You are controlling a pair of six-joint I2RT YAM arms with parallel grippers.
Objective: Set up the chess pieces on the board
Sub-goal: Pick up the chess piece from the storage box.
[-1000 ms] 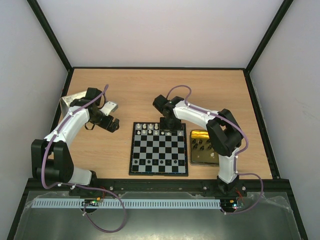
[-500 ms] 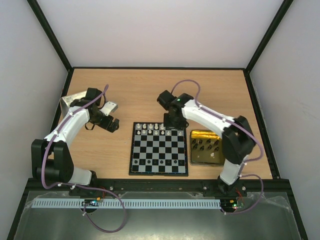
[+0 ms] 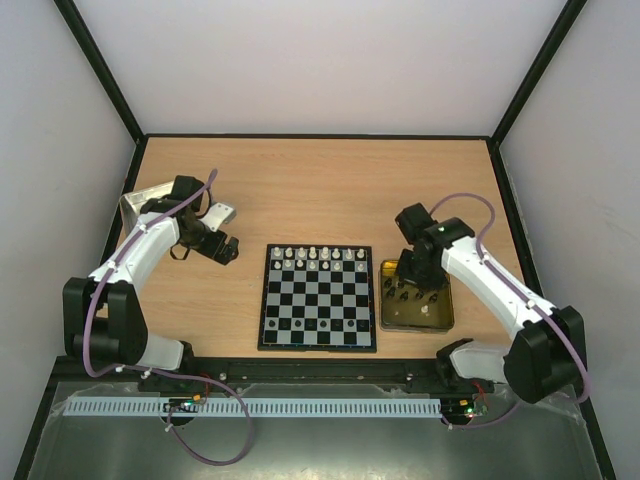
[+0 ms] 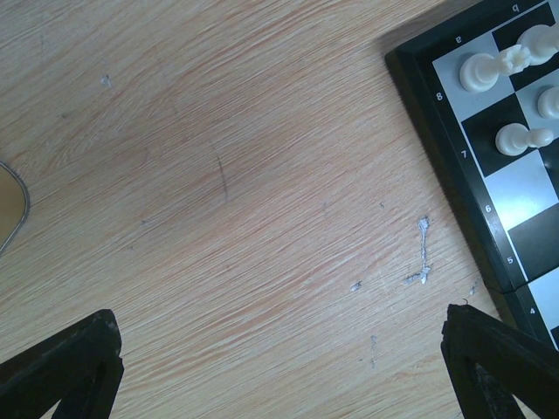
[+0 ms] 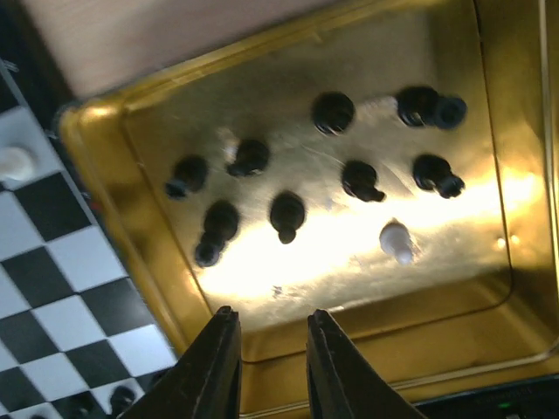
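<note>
The board (image 3: 318, 300) lies flat in the middle of the table, with white chess pieces (image 3: 315, 258) along its far rows and a few dark ones on its near rows. My right gripper (image 3: 410, 278) hangs over the gold tin (image 3: 445, 318). In the right wrist view its fingers (image 5: 223, 367) stand a little apart with nothing between them, just above the tin's near wall (image 5: 376, 323). In the tin lie several black pieces (image 5: 286, 212) and one white piece (image 5: 395, 240). My left gripper (image 4: 279, 358) is wide open over bare wood, left of the board's corner (image 4: 428, 113).
A silver tin lid (image 3: 138, 202) lies at the far left by the left arm; its rim (image 4: 10, 209) shows in the left wrist view. Four white pieces (image 4: 482, 72) stand at the board's corner there. Black frame walls border the table.
My right arm has swung from the board's far right corner to above the gold tin, its jaws parting slightly. The left arm has not moved.
</note>
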